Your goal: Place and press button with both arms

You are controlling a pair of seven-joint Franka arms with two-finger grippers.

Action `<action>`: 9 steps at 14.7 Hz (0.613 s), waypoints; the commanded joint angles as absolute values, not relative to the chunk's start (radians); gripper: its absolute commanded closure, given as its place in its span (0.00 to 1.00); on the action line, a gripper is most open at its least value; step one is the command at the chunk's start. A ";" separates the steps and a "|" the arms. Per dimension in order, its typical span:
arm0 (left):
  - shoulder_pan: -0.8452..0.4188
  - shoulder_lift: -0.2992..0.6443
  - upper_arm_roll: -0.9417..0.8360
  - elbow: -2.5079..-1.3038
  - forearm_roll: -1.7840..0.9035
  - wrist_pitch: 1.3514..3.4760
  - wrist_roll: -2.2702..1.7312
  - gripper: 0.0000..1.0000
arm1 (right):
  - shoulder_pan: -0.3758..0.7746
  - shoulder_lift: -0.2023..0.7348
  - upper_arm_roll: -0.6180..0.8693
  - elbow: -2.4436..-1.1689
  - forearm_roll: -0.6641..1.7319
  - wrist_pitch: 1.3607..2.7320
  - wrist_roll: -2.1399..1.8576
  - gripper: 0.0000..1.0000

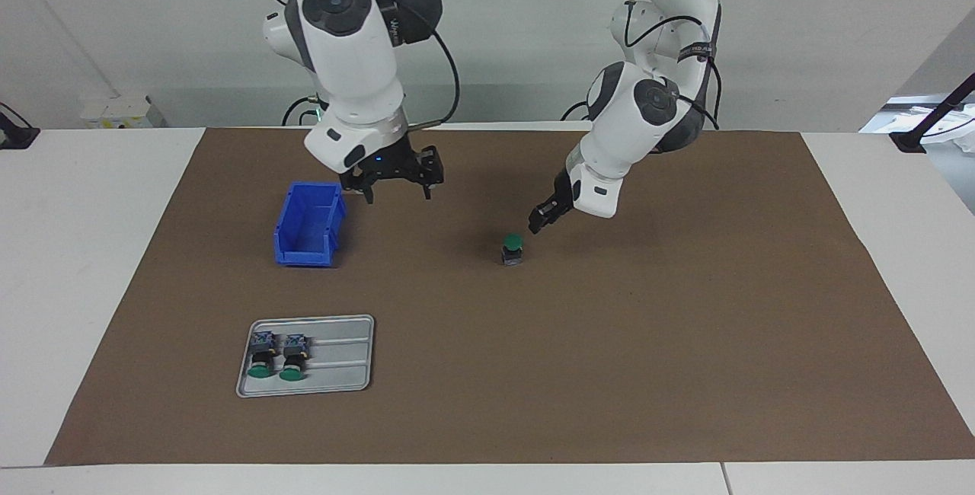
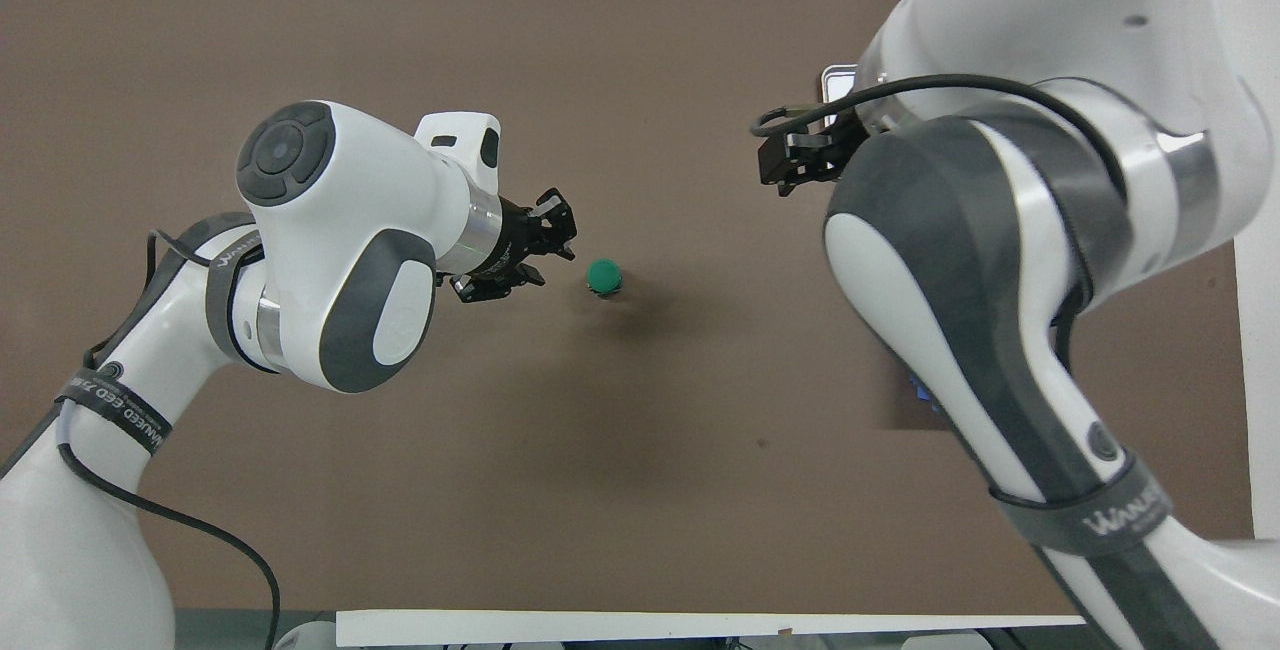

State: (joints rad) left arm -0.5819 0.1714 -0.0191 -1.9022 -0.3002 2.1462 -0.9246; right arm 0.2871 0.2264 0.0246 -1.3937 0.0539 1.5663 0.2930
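The button stands upright on the brown mat, green cap up, near the table's middle; it also shows in the overhead view. My left gripper hangs tilted just above and beside the button, toward the left arm's end, not touching it; its fingers are about half open and closing, and hold nothing. It shows in the overhead view close to the green cap. My right gripper is open and empty, raised over the mat beside the blue bin. In the overhead view its black fingers show beside the right arm.
A grey tray lies farther from the robots than the bin, with two more green-capped buttons lying on it. In the overhead view the right arm covers most of the bin and the tray.
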 commanded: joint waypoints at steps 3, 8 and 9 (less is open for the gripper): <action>-0.670 0.216 -0.012 -1.870 -0.183 2.151 -0.950 0.99 | 0.203 0.167 0.034 -1.483 0.061 1.571 0.167 0.01; -0.699 0.271 -0.011 -1.844 -0.172 2.203 -0.953 1.00 | 0.172 0.161 0.032 -1.486 0.048 1.560 0.166 0.01; -0.699 0.291 -0.011 -1.832 -0.172 2.210 -0.953 1.00 | 0.170 0.160 0.032 -1.488 0.048 1.560 0.166 0.01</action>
